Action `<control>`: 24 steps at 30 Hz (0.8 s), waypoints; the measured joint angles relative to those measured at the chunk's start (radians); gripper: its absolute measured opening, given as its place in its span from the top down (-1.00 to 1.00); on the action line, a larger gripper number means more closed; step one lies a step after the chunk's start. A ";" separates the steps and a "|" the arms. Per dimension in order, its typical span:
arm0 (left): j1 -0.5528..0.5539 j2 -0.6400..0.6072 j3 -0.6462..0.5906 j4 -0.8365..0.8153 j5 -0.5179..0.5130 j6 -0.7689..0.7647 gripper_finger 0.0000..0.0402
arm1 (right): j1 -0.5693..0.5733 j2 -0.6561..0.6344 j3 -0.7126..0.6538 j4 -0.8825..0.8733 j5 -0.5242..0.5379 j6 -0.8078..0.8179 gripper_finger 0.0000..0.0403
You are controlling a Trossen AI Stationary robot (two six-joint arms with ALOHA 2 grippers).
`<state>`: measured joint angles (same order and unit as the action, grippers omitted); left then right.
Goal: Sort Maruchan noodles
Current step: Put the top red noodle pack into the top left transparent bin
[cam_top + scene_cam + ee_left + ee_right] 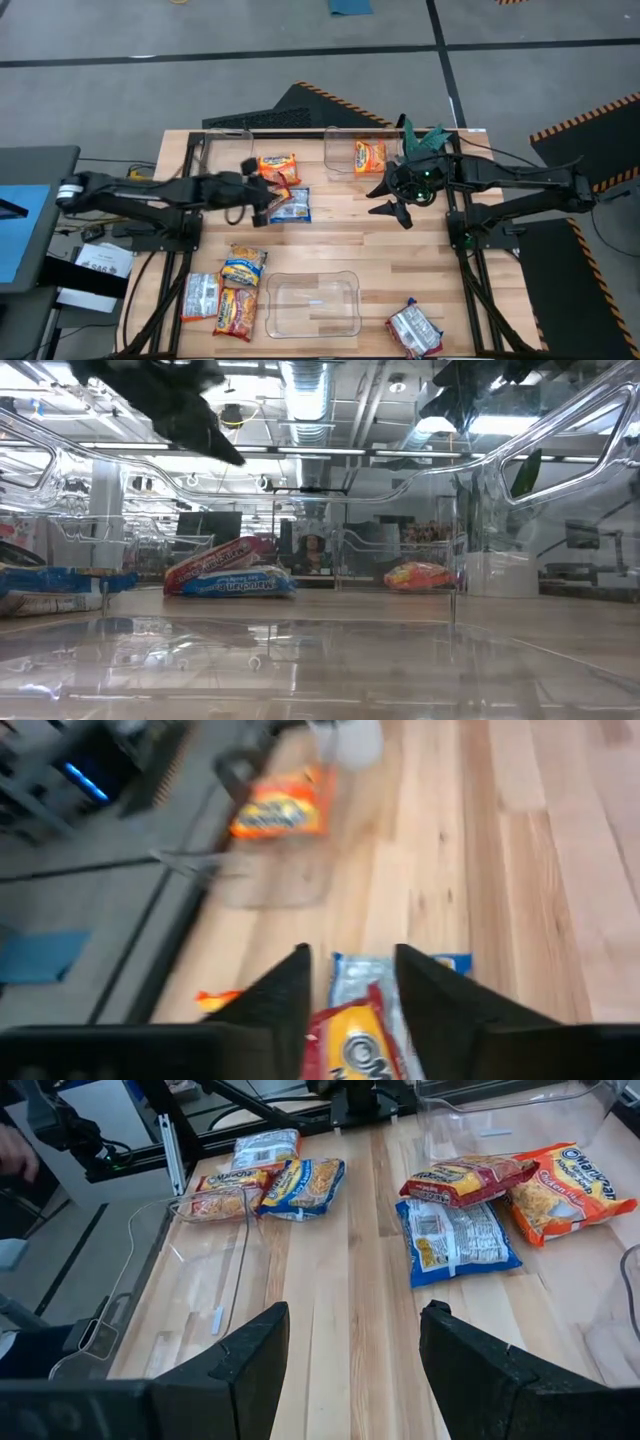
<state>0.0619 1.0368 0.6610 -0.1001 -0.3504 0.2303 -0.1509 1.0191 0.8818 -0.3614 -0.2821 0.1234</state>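
From above, the left gripper (262, 200) is seen over the middle of the table, just beside a blue packet (291, 205) and a red packet (279, 181) that partly overlies it; an orange packet (277, 163) lies touching these on the far side. The left arm is by far the nearer to this cluster. The right gripper (398, 205) is held well apart from it, near the far clear bin (340, 150), in which one orange packet (370, 156) rests. Four more packets are spread near the front clear bin (310, 303).

At table height, the red packet (222, 555) is seen leaning on the blue packet (240, 582), both lying flat and long across the view.

In the left wrist view, a red-and-yellow packet (352, 1045) is framed between the fingers (283, 995), its long axis running away from the wrist. The jaws are spread narrower than the packet; whether it is touched cannot be told.

In the right wrist view, the right gripper (350, 1360) is shown wide apart and empty, with bare table between the fingers and the cluster ahead.
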 joint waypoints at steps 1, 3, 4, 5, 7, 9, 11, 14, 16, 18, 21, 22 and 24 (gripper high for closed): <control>0.000 0.046 0.017 0.000 0.009 -0.008 0.18 | 0.000 0.000 0.000 0.000 0.000 0.000 -0.21; -0.001 0.136 0.055 -0.007 0.042 -0.015 0.01 | 0.000 0.000 0.000 0.000 0.000 0.000 -0.21; -0.002 0.177 0.077 -0.023 0.061 -0.006 -0.06 | 0.000 0.000 0.000 0.000 0.000 0.000 -0.21; -0.002 0.217 0.099 -0.043 0.073 0.005 -0.12 | 0.000 0.000 0.000 0.000 0.000 0.000 -0.21; -0.003 0.288 0.144 -0.100 0.083 0.038 -0.21 | 0.000 0.000 0.000 0.000 0.000 0.000 -0.21; -0.002 0.349 0.187 -0.154 0.074 0.058 -0.25 | 0.000 0.000 0.000 0.000 0.000 0.000 -0.21; -0.002 0.387 0.216 -0.184 0.073 0.061 -0.26 | 0.000 0.000 0.000 0.000 0.000 0.000 -0.21; -0.002 0.418 0.238 -0.204 0.031 0.070 -0.26 | 0.000 0.000 0.000 -0.003 0.000 0.000 -0.21; -0.002 0.421 0.240 -0.229 -0.022 0.070 -0.27 | 0.000 0.000 0.000 -0.003 0.000 0.000 -0.21; 0.001 0.421 0.240 -0.272 -0.047 0.044 -0.27 | 0.000 0.000 0.000 -0.004 0.000 0.000 -0.21; 0.007 0.421 0.240 -0.327 -0.055 -0.003 -0.27 | 0.000 0.000 0.000 -0.005 0.000 -0.001 -0.21; 0.009 0.421 0.239 -0.337 -0.056 -0.009 -0.27 | 0.000 0.000 0.000 -0.005 0.000 -0.001 -0.21; 0.015 0.421 0.229 -0.328 -0.059 -0.008 -0.27 | 0.000 0.000 0.000 -0.005 0.000 -0.001 -0.21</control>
<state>0.0771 1.4578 0.8899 -0.4284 -0.4098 0.2224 -0.1505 1.0191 0.8818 -0.3664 -0.2817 0.1223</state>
